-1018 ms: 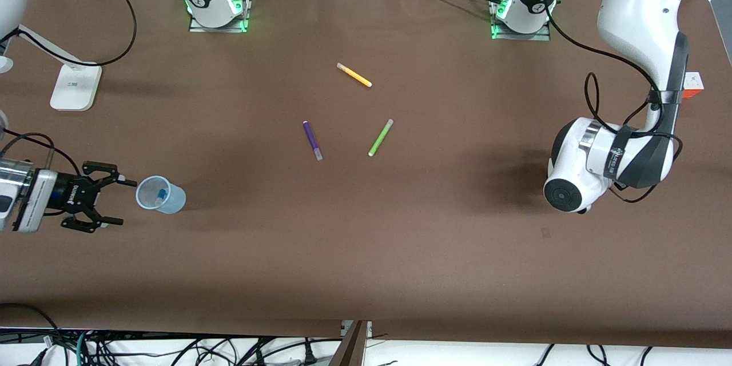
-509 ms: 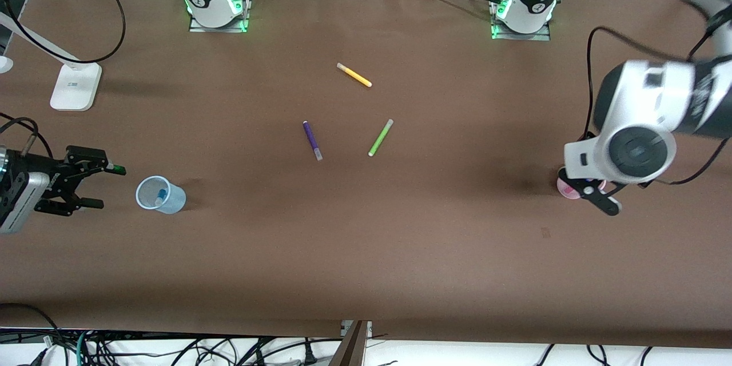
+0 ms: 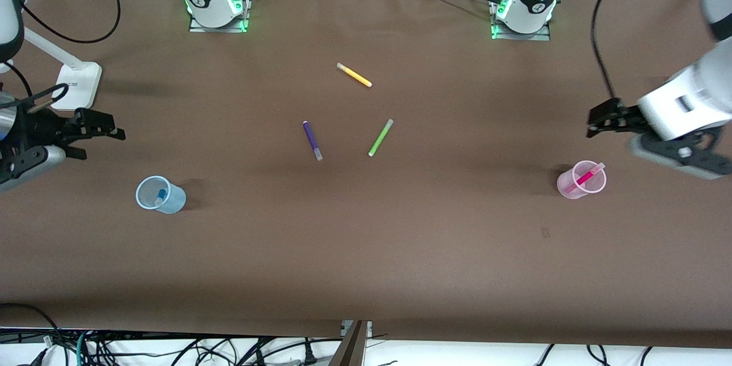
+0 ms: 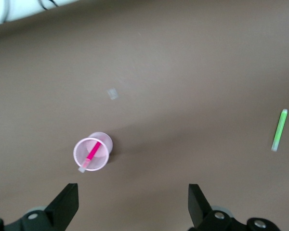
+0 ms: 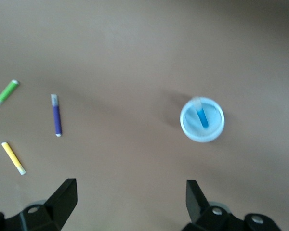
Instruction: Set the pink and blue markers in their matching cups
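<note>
Withdrawn since earlier: left end effector point(image 3: 595, 120) above pink cup point(image 3: 581, 180), right end effector point(image 3: 108, 128) above blue cup point(image 3: 160, 195); both spread, empty. Risk: returning sweep toppling either light cup, spilling pink marker point(image 3: 584, 177) or blue marker point(image 3: 162, 195).

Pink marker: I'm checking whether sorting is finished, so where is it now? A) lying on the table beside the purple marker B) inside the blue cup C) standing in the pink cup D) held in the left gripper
C: the pink marker leans inside the pink cup, its cap poking over the rim, and the open left gripper holds nothing.
</note>
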`<state>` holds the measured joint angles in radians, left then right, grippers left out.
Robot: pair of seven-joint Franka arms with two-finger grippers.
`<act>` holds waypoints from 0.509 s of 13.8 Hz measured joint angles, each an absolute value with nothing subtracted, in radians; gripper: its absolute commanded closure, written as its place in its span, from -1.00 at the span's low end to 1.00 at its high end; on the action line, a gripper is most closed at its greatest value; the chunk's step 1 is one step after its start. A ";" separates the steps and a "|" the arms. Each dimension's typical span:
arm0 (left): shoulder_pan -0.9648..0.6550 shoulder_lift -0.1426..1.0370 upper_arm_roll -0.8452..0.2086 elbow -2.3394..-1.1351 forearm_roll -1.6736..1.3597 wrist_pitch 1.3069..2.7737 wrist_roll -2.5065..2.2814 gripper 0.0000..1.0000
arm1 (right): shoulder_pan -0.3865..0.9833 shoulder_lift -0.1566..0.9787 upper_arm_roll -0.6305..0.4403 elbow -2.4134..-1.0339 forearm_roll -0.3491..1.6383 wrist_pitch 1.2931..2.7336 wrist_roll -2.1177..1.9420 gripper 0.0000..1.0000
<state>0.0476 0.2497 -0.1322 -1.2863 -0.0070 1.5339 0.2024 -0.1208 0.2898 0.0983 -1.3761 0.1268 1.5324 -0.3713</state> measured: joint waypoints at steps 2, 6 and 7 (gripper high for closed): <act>0.074 0.199 -0.132 -1.333 -0.011 1.546 0.197 -1.00 | -0.121 0.198 0.098 -1.485 0.092 1.528 -0.278 -1.00; 0.075 0.165 -0.131 -1.415 -0.012 1.594 0.147 -1.00 | -0.121 0.040 0.098 -1.639 0.073 1.483 -0.076 -1.00; 0.059 0.164 -0.122 -1.425 -0.013 1.596 0.142 -1.00 | -0.121 0.018 0.098 -1.654 0.056 1.469 -0.050 -1.00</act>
